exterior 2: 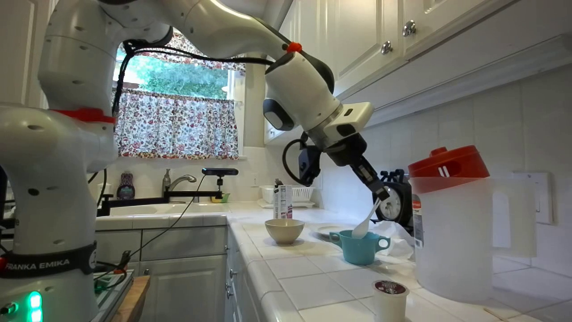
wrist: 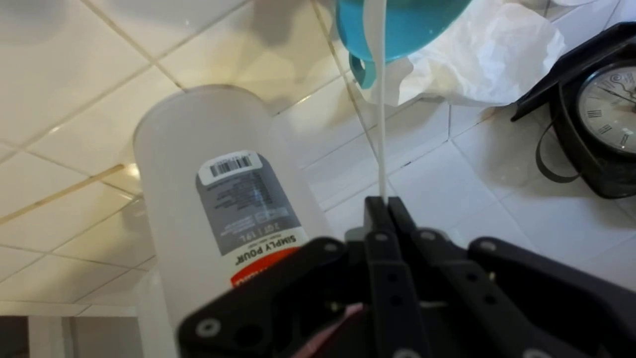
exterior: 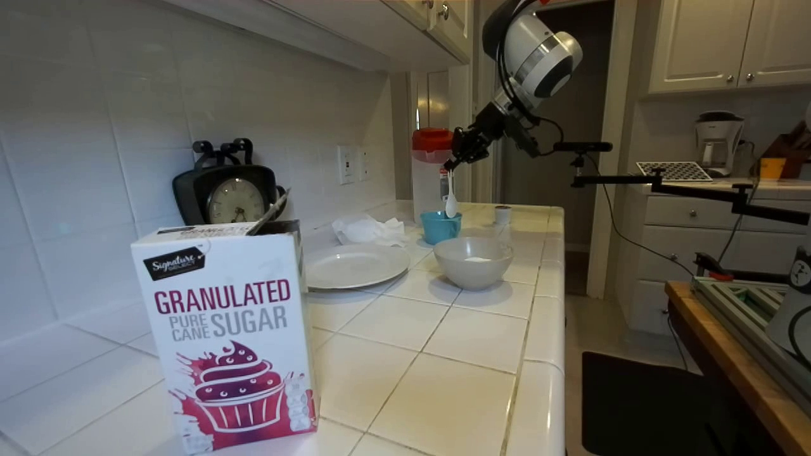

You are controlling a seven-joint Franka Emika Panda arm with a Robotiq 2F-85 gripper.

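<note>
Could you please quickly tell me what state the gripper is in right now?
Gripper: closed, holding the white spoon by its handle end.

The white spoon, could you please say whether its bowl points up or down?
Down, tilted: the fingers pinch the white spoon by its handle end, its bowl lowest.

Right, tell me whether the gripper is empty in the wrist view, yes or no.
No, the gripper is shut on the thin handle of a white spoon, which runs straight out from between its fingertips.
</note>
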